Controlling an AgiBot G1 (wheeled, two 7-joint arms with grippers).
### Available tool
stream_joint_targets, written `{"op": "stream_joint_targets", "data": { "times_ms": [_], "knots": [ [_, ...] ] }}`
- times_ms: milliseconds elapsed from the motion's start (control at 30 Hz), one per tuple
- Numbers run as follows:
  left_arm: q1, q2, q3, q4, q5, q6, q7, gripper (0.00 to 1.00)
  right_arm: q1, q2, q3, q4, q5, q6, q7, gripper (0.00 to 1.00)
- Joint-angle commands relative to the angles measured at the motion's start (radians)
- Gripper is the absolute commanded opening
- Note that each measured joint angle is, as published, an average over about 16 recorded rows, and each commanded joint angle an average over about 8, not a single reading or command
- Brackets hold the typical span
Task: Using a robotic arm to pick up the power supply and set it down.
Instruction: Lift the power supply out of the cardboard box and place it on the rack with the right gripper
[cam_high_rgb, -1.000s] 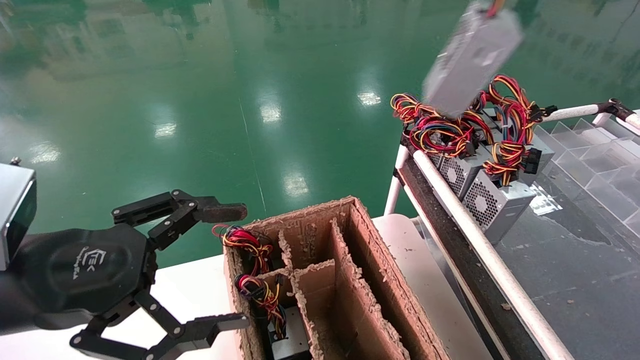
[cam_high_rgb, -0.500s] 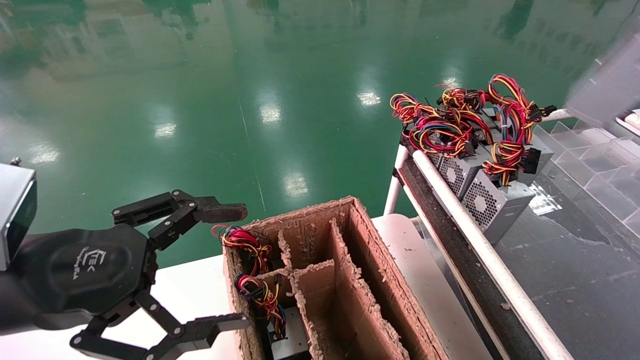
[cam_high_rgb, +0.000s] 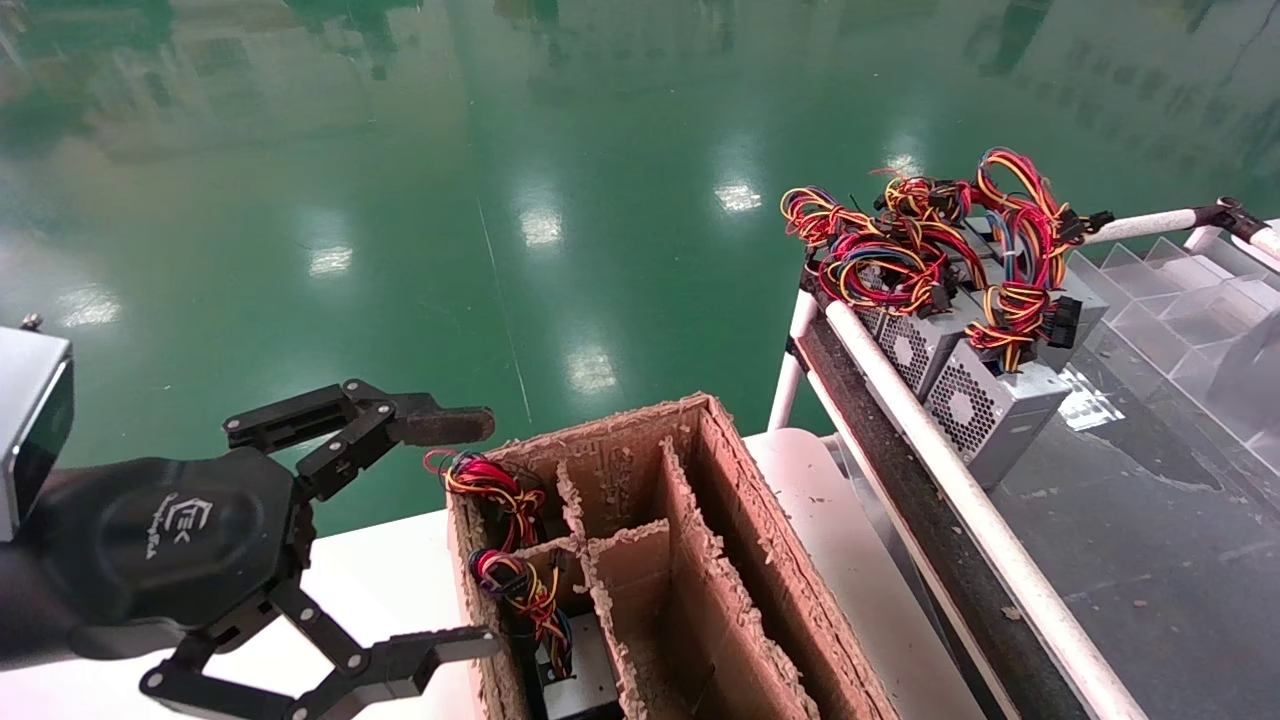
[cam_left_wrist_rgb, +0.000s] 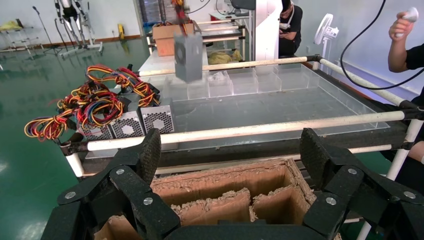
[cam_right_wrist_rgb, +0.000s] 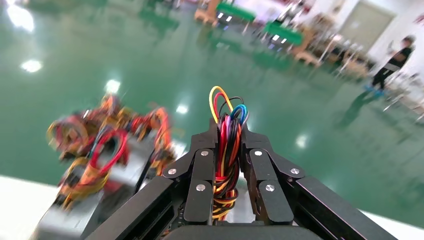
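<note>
**PSU carried by its wire bundle, over the clear tray**

The right robotic arm's black two-finger linkage gripper (cam_right_wrist_rgb: 227, 165) has its jaws clamped on a bundle of red, yellow, orange and blue wires (cam_right_wrist_rgb: 227, 150). That is the lead of the grey metal power supply with the vent grille (cam_left_wrist_rgb: 188, 56), which the left wrist view shows hanging in mid-air above the clear acrylic divided tray (cam_left_wrist_rgb: 280, 102), touching nothing. Gripping the wires rather than the box makes sense: the bundle fits between narrow jaws, the box prob. would not. The unit hangs below, so it may swing.

In the head view, a blurred grey shape at the right edge could be the carried unit, but that can't be told for sure.

The left robotic arm's black gripper (cam_high_rgb: 440, 530) is parked w/ jaws wide apart, just beside the worn brown cardboard box with dividers (cam_high_rgb: 760, 560) on the white bench (cam_high_rgb: 380, 570). That box has coloured wires in two compartments; other cells look bare.

More grey supplies w/ tangled leads (cam_high_rgb: 960, 300) sit at the tray's far end behind a white rail (cam_high_rgb: 960, 490).

Judged step: mid-carry, set-down not yet done. Next calls for lowering gently onto the tray.
</note>
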Motion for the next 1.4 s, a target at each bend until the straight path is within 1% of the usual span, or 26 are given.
{"op": "stream_joint_targets", "data": {
  "times_ms": [33, 233, 433, 700, 933, 1400],
  "knots": [
    [0.0, 0.0, 0.0, 0.0, 0.0, 0.0, 0.0, 1.0, -0.018, 0.01, -0.004, -0.011, 0.002, -0.026, -0.008, 0.0],
    [0.0, 0.0, 0.0, 0.0, 0.0, 0.0, 0.0, 1.0, -0.077, -0.002, -0.009, -0.02, 0.017, -0.055, -0.029, 0.0],
    [0.0, 0.0, 0.001, 0.0, -0.001, 0.0, 0.0, 1.0, -0.123, -0.034, -0.012, -0.006, 0.03, -0.051, -0.036, 0.0],
    [0.0, -0.001, 0.001, 0.0, -0.001, -0.001, 0.001, 1.0, -0.169, -0.08, -0.02, 0.031, 0.028, -0.014, -0.026, 0.0],
    [0.0, -0.001, 0.002, 0.0, -0.001, -0.001, 0.001, 1.0, -0.186, -0.113, -0.032, 0.066, 0.015, 0.017, -0.003, 0.0],
    [-0.001, -0.001, 0.002, 0.0, -0.002, -0.001, 0.001, 1.0, -0.203, -0.204, -0.06, 0.113, -0.034, 0.126, 0.016, 0.0]
  ]
}}
